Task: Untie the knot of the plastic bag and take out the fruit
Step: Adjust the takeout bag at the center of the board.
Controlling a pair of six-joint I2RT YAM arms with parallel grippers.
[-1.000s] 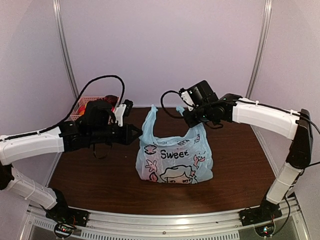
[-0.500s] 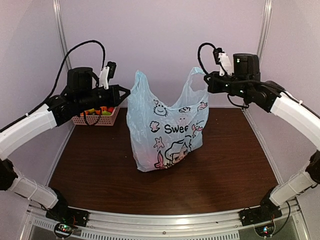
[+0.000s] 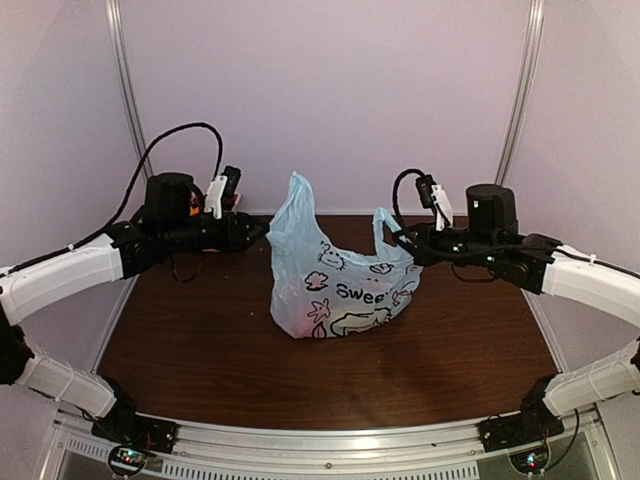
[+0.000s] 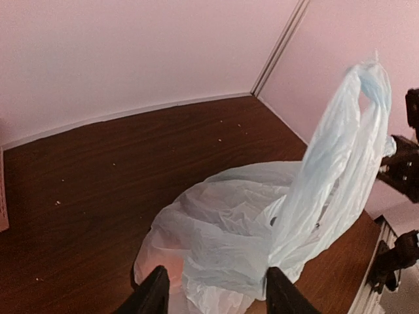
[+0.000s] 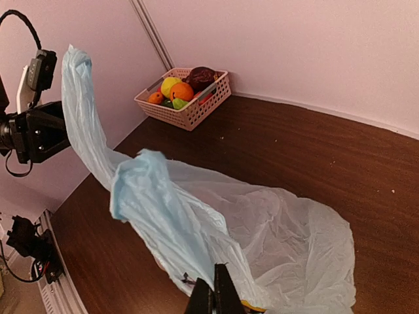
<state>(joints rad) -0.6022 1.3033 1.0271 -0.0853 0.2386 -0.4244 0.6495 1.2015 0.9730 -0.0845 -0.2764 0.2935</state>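
The light blue plastic bag [image 3: 345,290] sits slumped on the table's middle, cartoon print facing me. Its two handle loops stand apart, and the knot is out of view. The left loop [image 3: 298,200] stands free, just right of my left gripper [image 3: 258,232], which is open; its fingers [image 4: 156,291] straddle the bag's near edge without gripping it. My right gripper [image 3: 398,243] is shut on the bag's right loop [image 5: 141,186], its fingertips [image 5: 214,294] pinching the plastic. A pinkish fruit [image 4: 157,252] shows faintly through the bag.
A pink lattice basket [image 5: 196,108] with orange, yellow, green and dark red pieces stands at the far left corner, mostly behind my left arm in the top view. Pale walls close the table on three sides.
Both arms have come down and the bag, hanging stretched between them before, now rests lower and slumped. The left gripper has opened and let go of its loop; the right stays shut on its loop.
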